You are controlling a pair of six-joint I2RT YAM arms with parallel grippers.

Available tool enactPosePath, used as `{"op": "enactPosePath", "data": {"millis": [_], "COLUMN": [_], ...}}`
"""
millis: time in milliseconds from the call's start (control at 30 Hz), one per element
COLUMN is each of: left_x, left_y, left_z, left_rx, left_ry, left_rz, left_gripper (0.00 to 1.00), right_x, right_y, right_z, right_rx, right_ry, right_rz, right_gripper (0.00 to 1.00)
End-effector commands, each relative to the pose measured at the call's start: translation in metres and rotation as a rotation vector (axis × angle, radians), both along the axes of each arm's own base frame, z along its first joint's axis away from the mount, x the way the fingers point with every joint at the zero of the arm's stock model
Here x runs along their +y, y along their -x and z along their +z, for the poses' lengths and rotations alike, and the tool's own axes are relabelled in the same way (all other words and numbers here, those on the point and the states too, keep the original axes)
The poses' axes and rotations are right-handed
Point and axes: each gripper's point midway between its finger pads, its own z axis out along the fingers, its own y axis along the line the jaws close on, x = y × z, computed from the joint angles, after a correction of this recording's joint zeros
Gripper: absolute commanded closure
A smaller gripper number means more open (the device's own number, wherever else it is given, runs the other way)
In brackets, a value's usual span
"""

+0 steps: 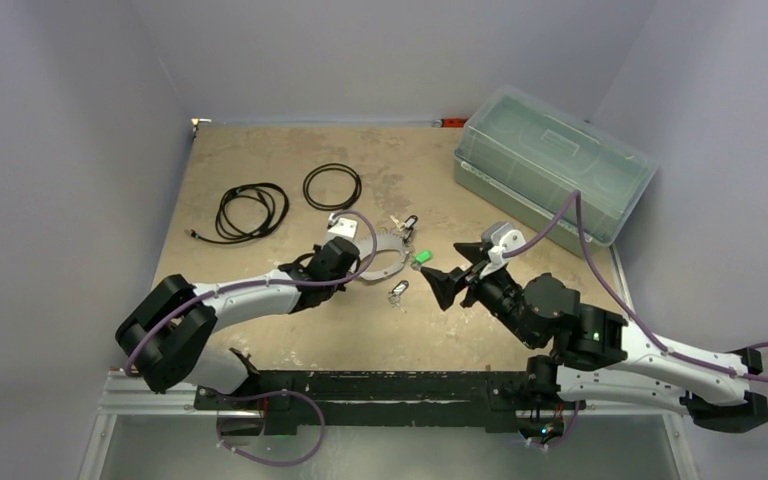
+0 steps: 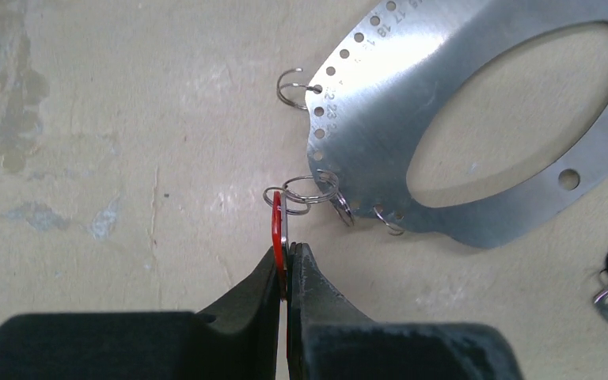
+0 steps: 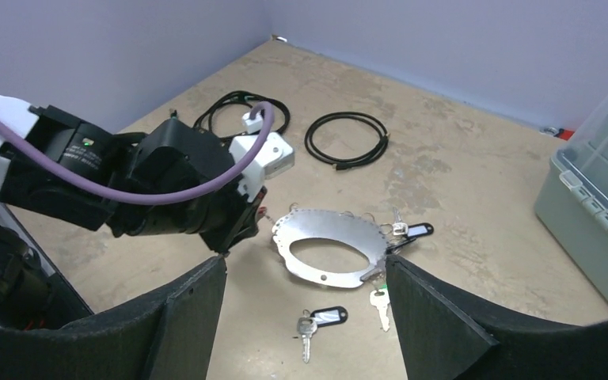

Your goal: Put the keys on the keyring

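The keyring (image 2: 412,71) is a flat silver oval plate with small holes along its edge, lying on the table. My left gripper (image 2: 286,255) is shut on a thin red key tag (image 2: 277,226) held edge-on beside the plate's rim, where small wire rings (image 2: 310,188) hang. My right gripper (image 3: 306,265) is open, hovering near the keyring (image 3: 328,223). Between its fingers lie a loose key with a black tag (image 3: 309,323) and a key with a green head (image 3: 380,307). Another black-tagged key (image 3: 412,231) lies at the plate's far edge.
A clear lidded plastic box (image 1: 550,170) stands at the back right. Two black cable coils (image 1: 332,186) (image 1: 250,210) lie at the back left. A white block is fixed to the left wrist. The loose key (image 1: 398,291) lies between the two arms.
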Motion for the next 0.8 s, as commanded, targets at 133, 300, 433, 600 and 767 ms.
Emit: {"op": "enactPosePath", "data": {"millis": [133, 300, 433, 600, 767], "left_x": [0.009, 0.023, 0.029, 0.052, 0.129], "left_y": [0.027, 0.027, 0.014, 0.013, 0.026], "left_z": [0.007, 0.050, 0.128, 0.222, 0.284], "left_rx": [0.035, -0.050, -0.177, -0.307, -0.539], "left_ry": [0.120, 0.159, 0.224, 0.211, 0.093], "left_rz": [0.046, 0.106, 0.176, 0.213, 0.479], "left_gripper": [0.67, 0.12, 0.02, 0.01, 0.01], "right_x": [-0.010, -0.021, -0.016, -0.008, 0.003], "right_y": [-0.019, -0.029, -0.028, -0.029, -0.044], "right_z": [0.014, 0.010, 0.021, 0.039, 0.042], "right_rx": [-0.012, -0.013, -0.009, -0.012, -0.043], "right_ry": [-0.071, -0.123, -0.182, -0.241, -0.238], "right_rz": [-0.158, -0.262, -0.244, -0.239, -0.323], "right_gripper": [0.16, 0.09, 0.01, 0.01, 0.01]}}
